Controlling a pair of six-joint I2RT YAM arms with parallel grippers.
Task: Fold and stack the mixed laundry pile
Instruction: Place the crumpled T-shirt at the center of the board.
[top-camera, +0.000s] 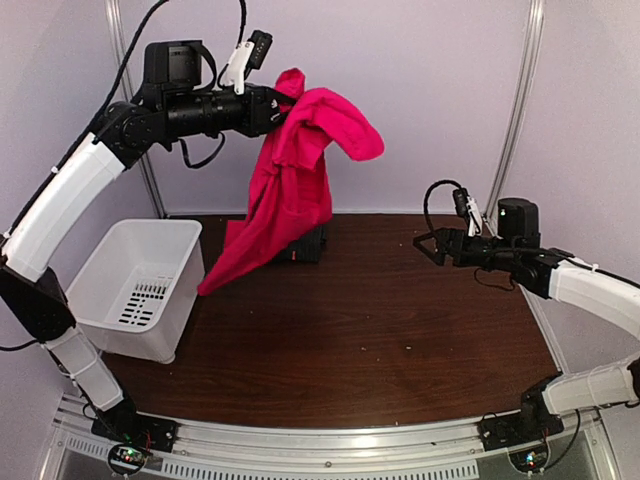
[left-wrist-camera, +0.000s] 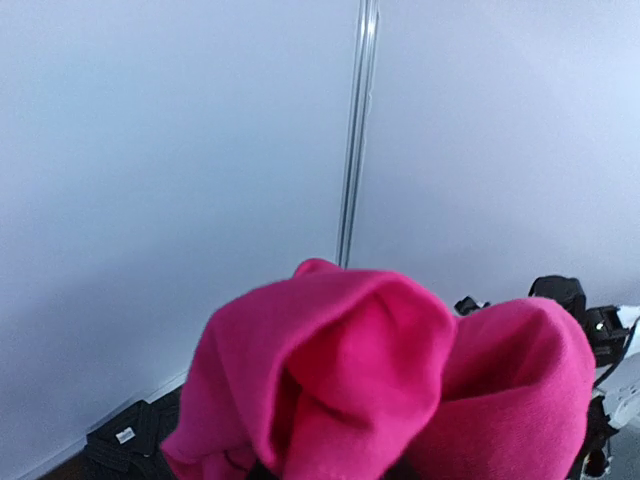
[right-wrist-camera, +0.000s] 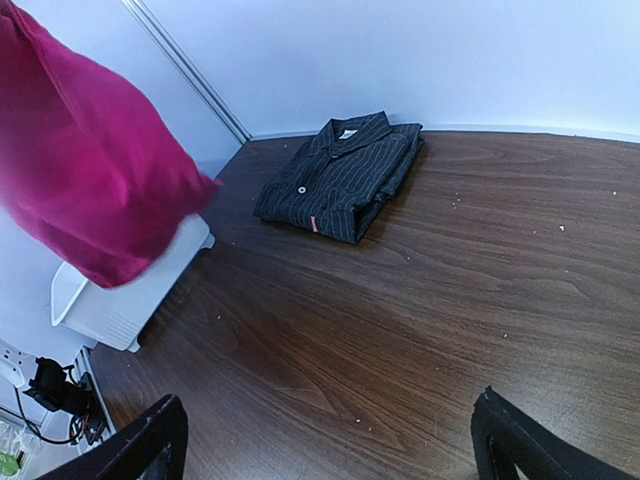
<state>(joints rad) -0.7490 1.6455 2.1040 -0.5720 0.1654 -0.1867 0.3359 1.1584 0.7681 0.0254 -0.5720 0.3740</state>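
Note:
A bright red T-shirt (top-camera: 290, 190) hangs high over the back of the table from my left gripper (top-camera: 278, 108). One part flops over to the right and its lower end reaches down near the bin. In the left wrist view the red T-shirt (left-wrist-camera: 380, 370) fills the bottom and hides the jaws. A dark pinstriped shirt (top-camera: 310, 245) lies folded at the back of the table, partly behind the red cloth and plain in the right wrist view (right-wrist-camera: 340, 175). My right gripper (top-camera: 420, 245) hovers open over the right side, with nothing between its fingers (right-wrist-camera: 327, 405).
A white slotted bin (top-camera: 110, 260) stands on the left side of the table, and its corner shows below the red T-shirt in the right wrist view (right-wrist-camera: 110, 310). Dark wood tabletop (top-camera: 380, 330) spreads between the arms. Pale walls and metal posts close off the back.

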